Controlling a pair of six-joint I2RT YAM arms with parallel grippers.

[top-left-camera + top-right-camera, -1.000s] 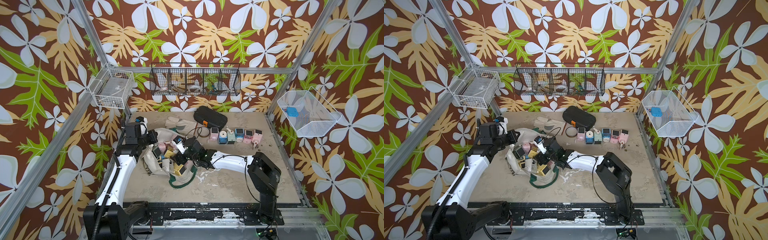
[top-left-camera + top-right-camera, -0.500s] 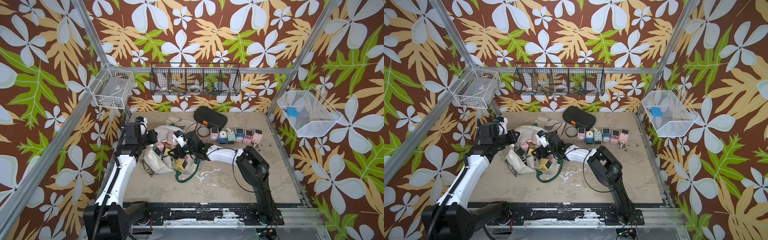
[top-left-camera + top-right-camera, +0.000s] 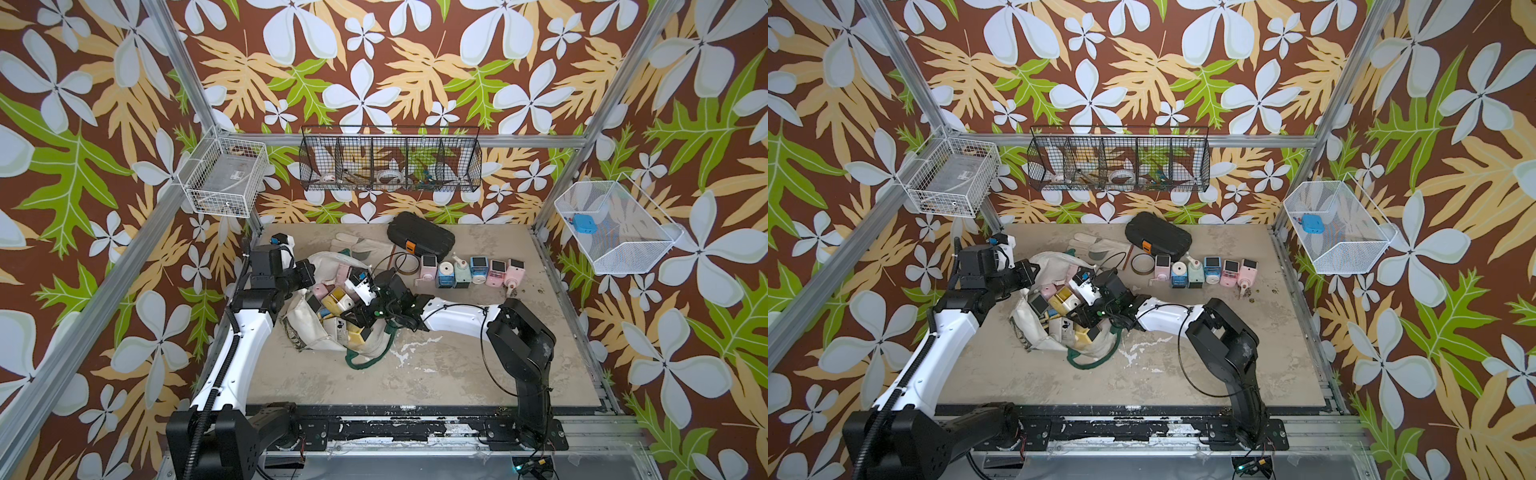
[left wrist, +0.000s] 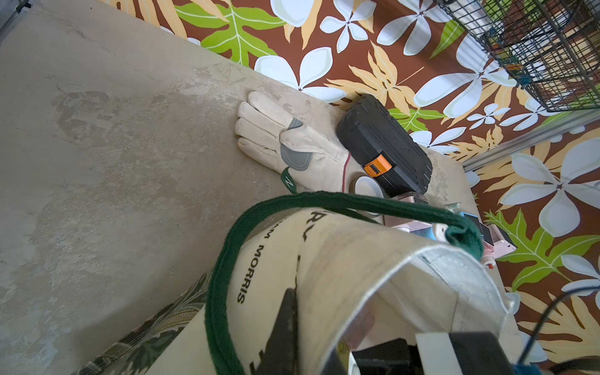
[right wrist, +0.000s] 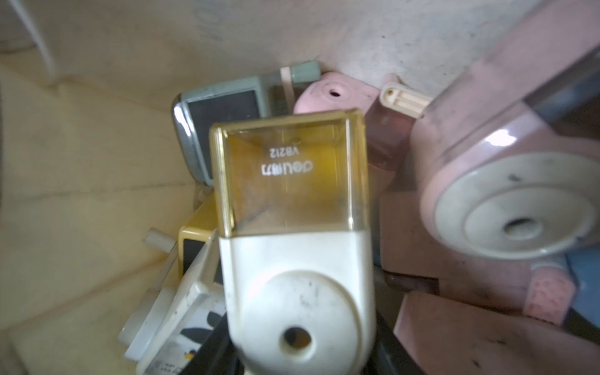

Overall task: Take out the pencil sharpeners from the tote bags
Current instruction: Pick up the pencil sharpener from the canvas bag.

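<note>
the table (image 3: 457, 374) is a worn beige slab. the left arm (image 3: 245, 332) reaches in from its near left corner. the right arm (image 3: 457, 320) lies low across the middle, pointing at the tote.

the tote (image 3: 307, 332) lies on its side left of centre in both top views. its mouth gapes toward the right arm and one green handle loops onto the table in front. in the left wrist view the canvas (image 4: 357, 259) shows "morris" lettering, with a green strap arching over it.

a black case (image 3: 419, 239) sits at the back edge, and a pale glove (image 3: 357, 247) lies just left of it.

many sharpeners (image 3: 1059, 301) are still piled inside the tote: pink, yellow, white and blue. six more stand in a row (image 3: 478, 268) on the table right of the tote, in front of the case. a tape roll (image 3: 405, 266) lies at the row's left end.

the left gripper (image 3: 309, 274) is clamped tight on the tote's upper rim, one dark finger (image 4: 285, 321) pressed against the canvas.

the right gripper (image 3: 357, 311) is inside the tote's mouth among the pile. its wrist view shows a yellow-topped sharpener (image 5: 292, 227) sitting between the jaws. whether they grip it i cannot tell.
</note>
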